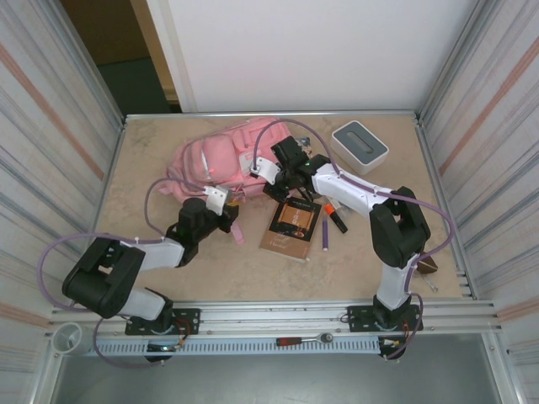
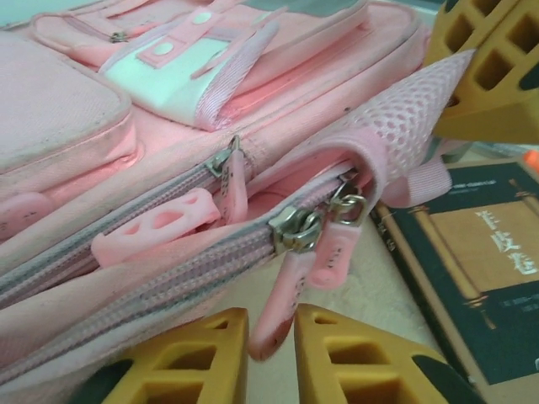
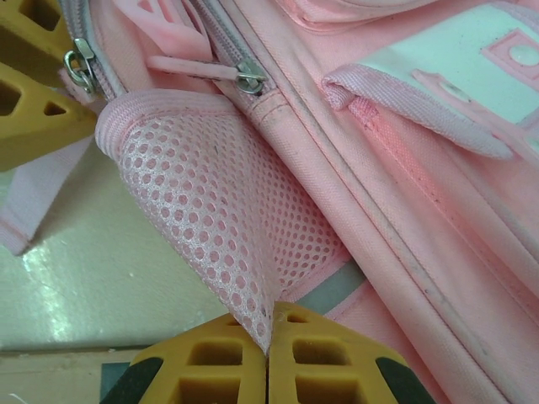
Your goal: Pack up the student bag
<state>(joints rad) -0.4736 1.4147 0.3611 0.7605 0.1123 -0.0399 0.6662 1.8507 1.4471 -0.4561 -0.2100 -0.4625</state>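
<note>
"Pink woven cloth, soft and slumped: the student bag [image 1: 221, 160] lies flat at the far middle of the tan table [image 1: 210, 252]. Its long axis runs left to right, with the right end angled slightly farther away."
"The mesh?"
"A honeycomb mesh corner [image 3: 210, 202], cone-shaped, is clamped between the right gripper [image 3: 268, 324]'s closed yellow fingers."
"And the left gripper [image 2: 271, 318]?"
"Its fingers stand slightly apart around a rubbery pink zipper pull [image 2: 282, 295]. I can't tell whether they pinch it."
</note>
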